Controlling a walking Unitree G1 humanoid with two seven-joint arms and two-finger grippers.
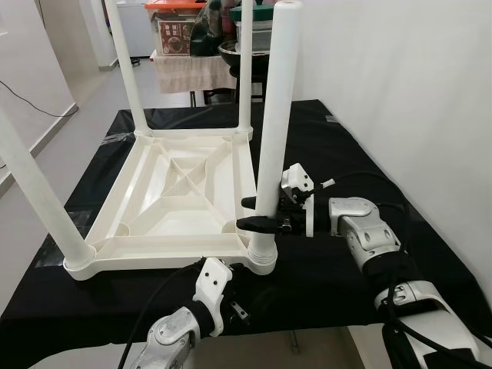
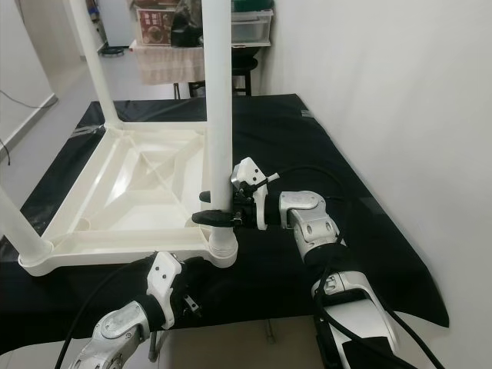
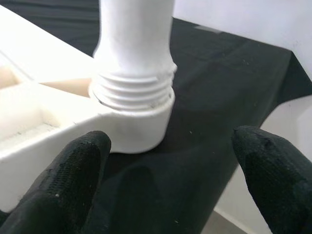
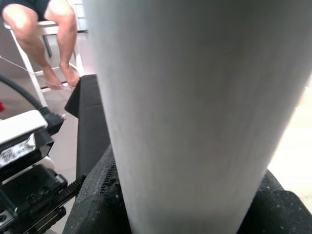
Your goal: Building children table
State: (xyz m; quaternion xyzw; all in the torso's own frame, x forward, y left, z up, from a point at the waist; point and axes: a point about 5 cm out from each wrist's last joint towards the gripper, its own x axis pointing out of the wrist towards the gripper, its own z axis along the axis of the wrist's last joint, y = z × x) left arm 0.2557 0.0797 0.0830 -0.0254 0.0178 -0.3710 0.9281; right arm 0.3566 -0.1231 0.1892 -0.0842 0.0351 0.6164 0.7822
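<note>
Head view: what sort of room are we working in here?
Probably a lived-in home room used for assembly: an upturned white plastic table lies on a black-covered worktop, with storage bins stacked behind. The right pincer grips the near leg.

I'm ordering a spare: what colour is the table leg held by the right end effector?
White, like the tabletop. The leg shows best in the left eye view.

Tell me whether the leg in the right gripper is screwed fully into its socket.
Not fully: the leg stands upright in the corner socket, but thread ridges still show above the rim. The right gripper clamps it.
</note>
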